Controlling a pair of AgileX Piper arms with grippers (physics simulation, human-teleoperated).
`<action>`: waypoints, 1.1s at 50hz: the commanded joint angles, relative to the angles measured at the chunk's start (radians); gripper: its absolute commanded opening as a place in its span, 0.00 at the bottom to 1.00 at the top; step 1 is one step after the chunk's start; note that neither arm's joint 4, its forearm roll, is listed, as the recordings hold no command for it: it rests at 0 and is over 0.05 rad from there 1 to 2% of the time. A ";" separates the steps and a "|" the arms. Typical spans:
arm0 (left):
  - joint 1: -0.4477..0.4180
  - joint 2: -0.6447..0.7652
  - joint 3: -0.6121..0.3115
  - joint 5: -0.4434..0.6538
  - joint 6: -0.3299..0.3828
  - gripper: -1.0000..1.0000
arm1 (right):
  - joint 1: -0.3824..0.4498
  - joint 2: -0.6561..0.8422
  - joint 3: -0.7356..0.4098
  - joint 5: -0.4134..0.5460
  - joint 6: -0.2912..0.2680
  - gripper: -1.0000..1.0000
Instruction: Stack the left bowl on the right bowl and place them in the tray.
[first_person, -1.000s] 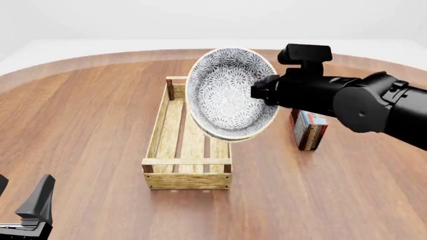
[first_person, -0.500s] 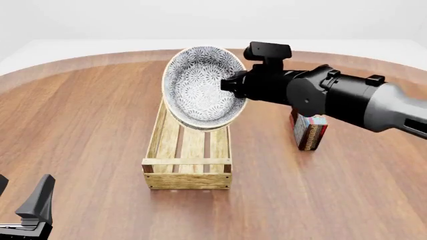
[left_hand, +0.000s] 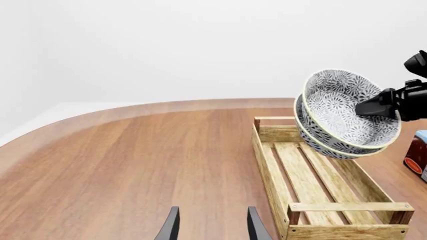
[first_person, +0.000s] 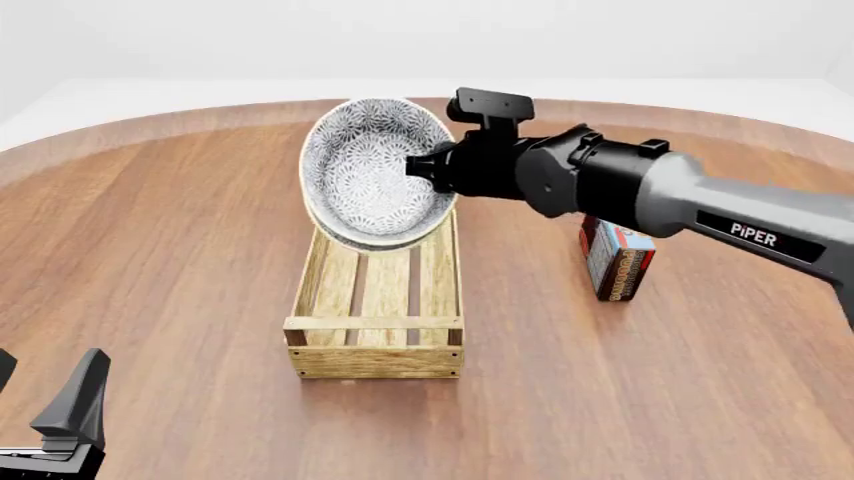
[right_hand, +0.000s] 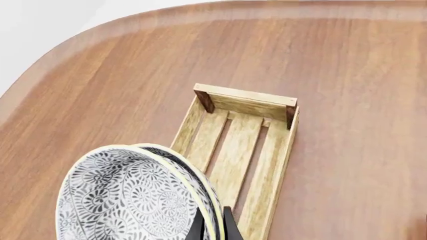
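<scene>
Two patterned grey-white bowls (first_person: 371, 170) are nested one inside the other and tilted up on edge in the air above the far half of the tray (first_person: 378, 325). My right gripper (first_person: 424, 168) is shut on their rim. The right wrist view shows the stacked bowls (right_hand: 133, 197) close up with the tray (right_hand: 280, 152) beyond them. From the left wrist view the bowls (left_hand: 343, 112) hang over the tray (left_hand: 340, 206). My left gripper (left_hand: 210, 227) stands open near the table's front left corner, also seen in the front view as the left gripper (first_person: 47, 420), holding nothing.
A small blue-and-red carton (first_person: 615, 259) stands upright to the right of the tray, under my right arm. Wooden tabletop (first_person: 160, 250) lies bare to the left of the tray.
My right arm has carried the stacked bowls leftward and farther away, from over the tray's right side to over its far end. The left gripper has stayed put.
</scene>
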 joint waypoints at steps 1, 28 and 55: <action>0.000 0.000 0.000 0.000 0.000 1.00 | 0.011 0.062 -0.069 0.005 0.021 0.00; 0.000 0.000 0.000 0.000 0.000 1.00 | -0.039 0.150 -0.188 0.099 0.025 0.00; 0.000 0.000 0.000 0.000 0.000 1.00 | -0.061 0.180 -0.175 0.113 0.034 0.00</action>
